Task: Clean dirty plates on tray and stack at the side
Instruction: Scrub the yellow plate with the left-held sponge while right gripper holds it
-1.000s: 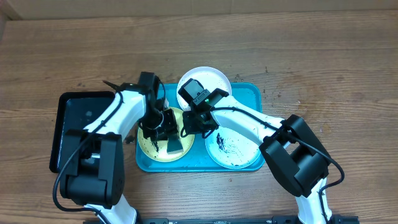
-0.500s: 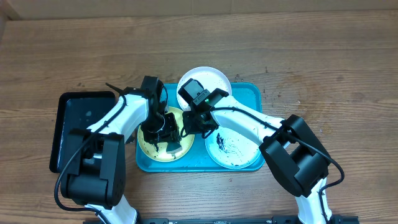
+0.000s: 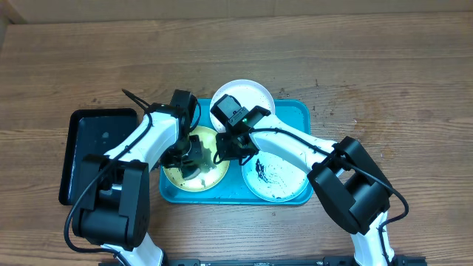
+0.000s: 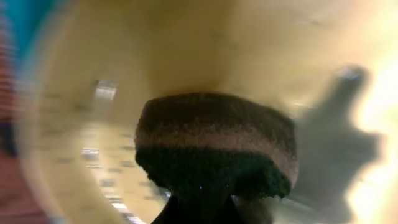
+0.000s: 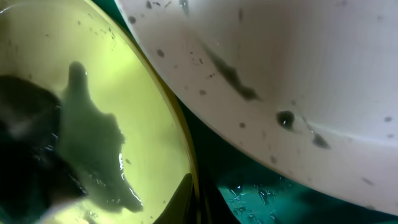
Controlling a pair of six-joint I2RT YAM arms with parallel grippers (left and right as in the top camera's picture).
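Inside the tray (image 3: 295,114), at its left, the left pincer (image 3: 192,154) is clamped on a sponge (image 4: 214,146) (dark, brown-striped) over the yellow-green plate (image 3: 176,177). The right pincer (image 3: 223,151), fully closed, pinches that plate's right rim. The white plate (image 3: 251,92) and blue-rimmed plate (image 3: 281,181) sit further right.

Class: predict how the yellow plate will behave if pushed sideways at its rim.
The yellow plate likely slides easily: the tray beside it looks wet. It probably stays rigid, looking like hard plastic. Its rim may bump the blue-rimmed plate close beside it.
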